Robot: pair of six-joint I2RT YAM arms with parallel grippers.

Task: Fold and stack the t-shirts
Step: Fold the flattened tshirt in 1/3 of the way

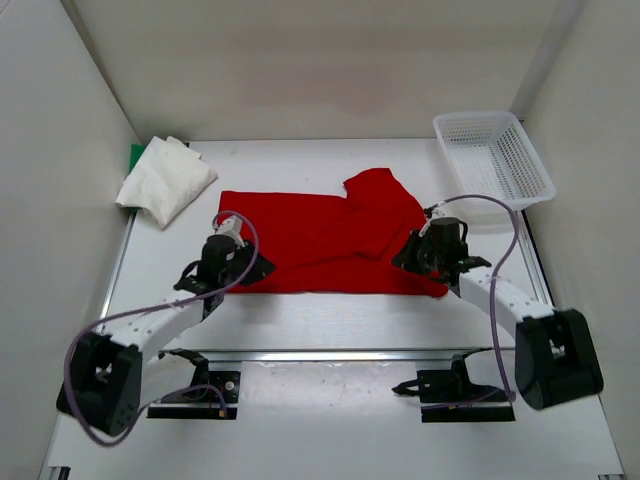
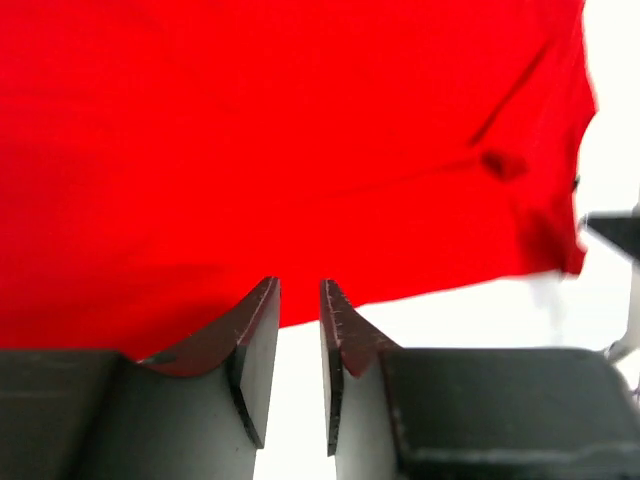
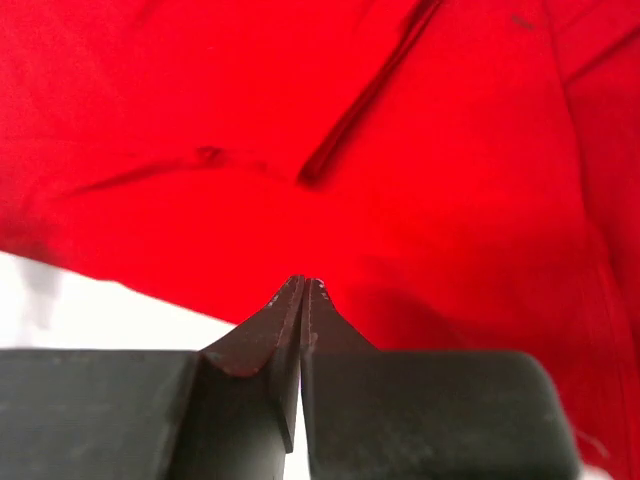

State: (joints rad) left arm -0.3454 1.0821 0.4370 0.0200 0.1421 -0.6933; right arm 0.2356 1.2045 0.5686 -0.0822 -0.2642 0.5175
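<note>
**A:** What sits nearest, at the red shirt's [image 1: 320, 235] near hem?

**B:** Both grippers. The left gripper [image 2: 300, 285] is at the near-left corner, its fingers a narrow slit apart with the tips right at the hem; no cloth sits in that slit. The right gripper [image 3: 303, 282] is at the near-right corner, its fingers pressed together; whether they pinch fabric is hidden.

**A:** And the shirt itself?

**B:** It lies mostly flat across the table [image 1: 330, 310]; a sleeve pokes out on its far-right side.

**A:** Farther out?

**B:** Beyond its far-left corner the off-white shirt [image 1: 165, 180] lies folded; a sliver of the green shirt [image 1: 137, 155] peeks from under it. Beyond its far-right corner stands the basket [image 1: 475, 115].

**A:** What could go wrong?

**B:** I judge that a one-sided hold is the main danger; if only one corner rises, the fold skews. A shallow nip could slip mid-lift and drop the hem; the loose sleeve could trail and bunch inside the fold.
</note>
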